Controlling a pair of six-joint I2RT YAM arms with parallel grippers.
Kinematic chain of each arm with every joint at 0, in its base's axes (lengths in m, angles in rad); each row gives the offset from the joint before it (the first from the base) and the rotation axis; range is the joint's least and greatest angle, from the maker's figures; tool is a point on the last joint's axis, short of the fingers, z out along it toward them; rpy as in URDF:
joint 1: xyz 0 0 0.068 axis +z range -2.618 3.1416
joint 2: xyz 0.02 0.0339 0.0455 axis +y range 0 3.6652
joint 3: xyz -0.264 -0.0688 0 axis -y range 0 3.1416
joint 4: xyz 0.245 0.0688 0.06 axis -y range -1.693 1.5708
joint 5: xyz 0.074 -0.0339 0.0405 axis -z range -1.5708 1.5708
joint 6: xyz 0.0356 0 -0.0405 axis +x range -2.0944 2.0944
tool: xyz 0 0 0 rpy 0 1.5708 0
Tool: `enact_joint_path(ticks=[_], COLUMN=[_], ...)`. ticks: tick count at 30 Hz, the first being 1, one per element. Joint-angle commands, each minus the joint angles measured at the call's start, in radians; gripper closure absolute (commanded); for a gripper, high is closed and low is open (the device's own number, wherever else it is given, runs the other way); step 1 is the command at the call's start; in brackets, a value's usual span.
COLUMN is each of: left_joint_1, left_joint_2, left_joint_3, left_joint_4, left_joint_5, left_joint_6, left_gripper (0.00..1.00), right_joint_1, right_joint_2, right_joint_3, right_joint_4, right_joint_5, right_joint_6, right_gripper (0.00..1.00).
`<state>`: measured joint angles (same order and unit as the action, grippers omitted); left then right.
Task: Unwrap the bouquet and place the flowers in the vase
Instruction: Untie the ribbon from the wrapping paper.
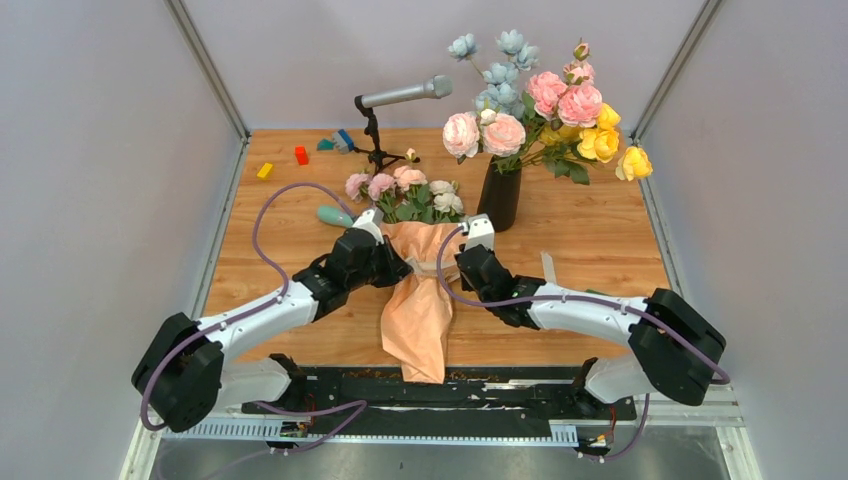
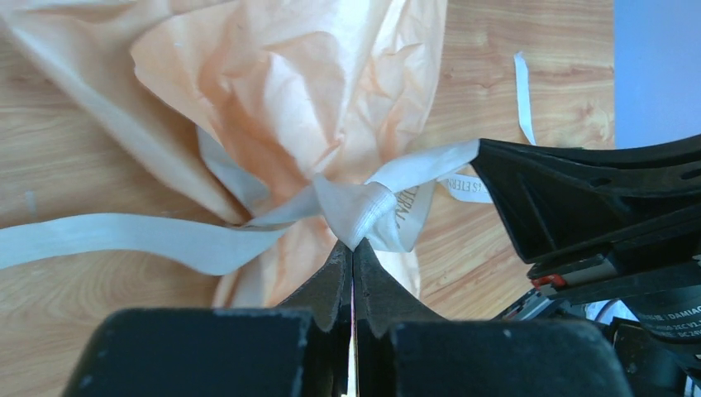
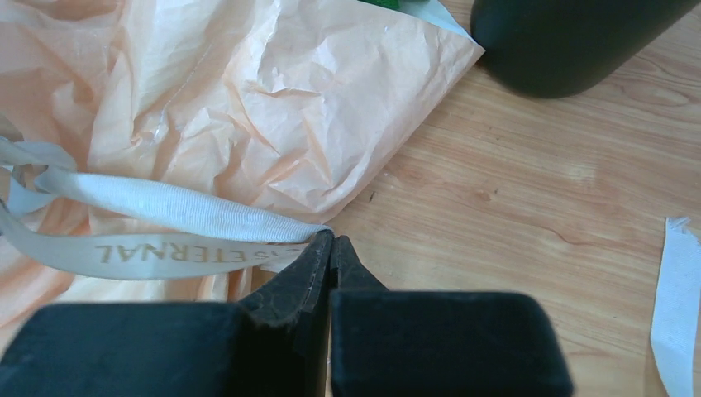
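From above, the bouquet [image 1: 418, 300] lies in the middle of the counter [image 1: 600, 250]. Its peach paper tail reaches the near edge, and the flowers [image 1: 405, 190] point toward the far edge. The vase [image 1: 499, 197] stands just right of those blooms and carries a larger arrangement [image 1: 545, 105]. The left fingers [image 1: 403, 266] and right fingers [image 1: 463, 262] meet the wrap's waist from opposite sides.

In the left wrist view, the left fingers are clenched tight, their tips pinching the cream ribbon [image 2: 124, 236] at its knot. Opposite them, the right fingers grip a ribbon loop pulled taut.

In the right wrist view, the right fingers are clamped on the ribbon loop's bend beside the paper's edge, and the vase's base stands just beside a paper corner
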<state>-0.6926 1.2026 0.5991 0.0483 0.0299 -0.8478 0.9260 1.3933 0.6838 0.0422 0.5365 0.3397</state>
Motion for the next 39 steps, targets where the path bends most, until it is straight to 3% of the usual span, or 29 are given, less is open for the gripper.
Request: enact_joint_path(ticks=[1, 16, 29, 31, 32, 36, 39], left_joint_1=[0.048, 0.268, 0.353, 0.358, 0.359, 0.360, 0.360], left_joint_2=[-0.063, -0.112, -0.137, -0.153, -0.166, -0.215, -0.249], left_joint_3=[0.017, -0.040, -0.080, -0.071, -0.064, -0.046, -0.029], left_joint_4=[-0.066, -0.143, -0.192, -0.216, -0.225, -0.287, -0.336], left_joint_5=[0.028, 0.088, 0.013, 0.014, 0.012, 0.005, 0.009], left_joint_6=[0.069, 0.170, 0.212, 0.224, 0.232, 0.260, 0.288], left_gripper=[1.00, 1.00, 1.00, 0.94, 0.84, 0.54, 0.40], right_joint_1=[-0.005, -0.005, -0.005, -0.005, -0.005, -0.006, -0.005], right_joint_2=[-0.041, -0.041, -0.049, -0.064, -0.077, -0.136, -0.183], right_joint_3=[-0.017, -0.075, -0.116, -0.121, -0.126, -0.132, -0.129], right_joint_4=[-0.019, -0.039, -0.038, -0.038, -0.038, -0.038, -0.103], right_joint_5=[0.058, 0.072, 0.057, 0.039, 0.030, -0.008, -0.034], right_joint_6=[0.036, 0.118, 0.142, 0.128, 0.118, 0.071, 0.045], right_gripper=[1.00, 1.00, 1.00, 1.00, 0.98, 0.75, 0.61])
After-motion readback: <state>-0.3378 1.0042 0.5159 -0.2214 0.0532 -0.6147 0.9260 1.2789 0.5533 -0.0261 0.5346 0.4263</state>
